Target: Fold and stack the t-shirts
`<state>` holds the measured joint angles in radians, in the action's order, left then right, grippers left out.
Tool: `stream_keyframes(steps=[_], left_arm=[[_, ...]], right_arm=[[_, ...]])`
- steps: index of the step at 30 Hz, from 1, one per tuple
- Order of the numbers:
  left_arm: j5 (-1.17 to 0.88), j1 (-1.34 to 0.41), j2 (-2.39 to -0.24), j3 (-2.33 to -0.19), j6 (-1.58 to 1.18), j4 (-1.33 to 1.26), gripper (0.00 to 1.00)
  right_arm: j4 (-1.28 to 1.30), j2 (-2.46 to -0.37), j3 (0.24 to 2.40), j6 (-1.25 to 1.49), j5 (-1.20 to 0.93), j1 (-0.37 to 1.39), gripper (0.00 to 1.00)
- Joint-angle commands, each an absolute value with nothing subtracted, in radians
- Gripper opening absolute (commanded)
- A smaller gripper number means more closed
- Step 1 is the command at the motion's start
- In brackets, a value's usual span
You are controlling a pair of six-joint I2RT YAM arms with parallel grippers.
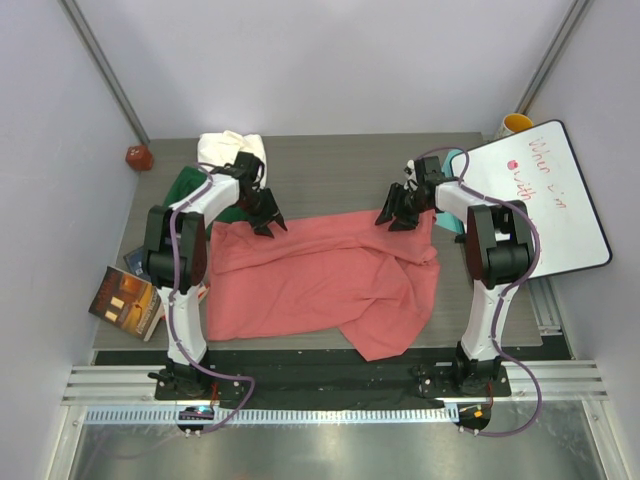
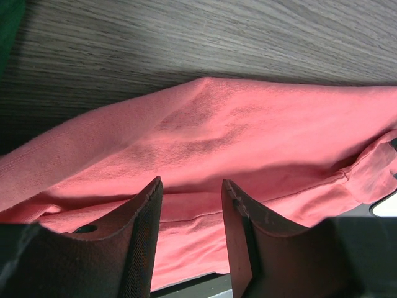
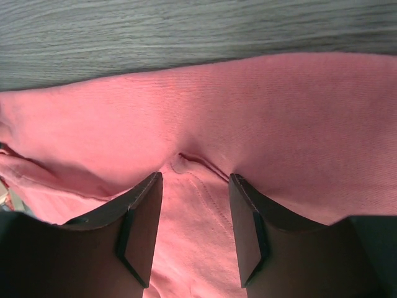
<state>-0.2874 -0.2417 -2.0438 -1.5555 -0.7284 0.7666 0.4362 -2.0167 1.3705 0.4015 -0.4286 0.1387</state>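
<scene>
Seeing books (image 1: 128, 298) jutting over the near left edge of the table (image 1: 330, 160). Finding the pink shirt (image 1: 320, 280) lying rumpled across the table's middle, spreading from the left arm's side to the right arm's, with one flap reaching the near edge right of centre. Holding the left pincer (image 1: 268, 222) at the shirt's far left corner, pointing down, jaws standing moderately apart and pinching nothing. Looking, in its wrist view, past the two fingers (image 2: 139, 248) at pink cloth lying beyond them. Holding the right pincer (image 1: 397, 218) at the shirt's far right corner, jaws likewise apart and gripping nothing, with a small pucker of cloth showing beyond the gap. Not managing to tell whether either pincer's tips are touching the cloth. Finding the green shirt (image 1: 185, 188) bunched behind the left arm at the far left. Finding the cream shirt (image 1: 228, 150) heaped just beyond it at the far edge. Noting a whiteboard (image 1: 545, 200) lying at the table's right side.
</scene>
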Motion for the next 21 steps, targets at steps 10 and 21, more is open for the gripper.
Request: stream_keyframes(steps=[10,21], left_arm=[[-0.313,-0.245,-2.051,-1.588,-0.713,0.747,0.43],[-0.327,-0.247,-2.068,-1.572,-0.704,0.741,0.41]], right_arm=[[0.449,-1.982,1.378,0.376,-0.379,0.143,0.52],[0.454,-1.988,1.354,0.368,-0.406,0.143,0.13]])
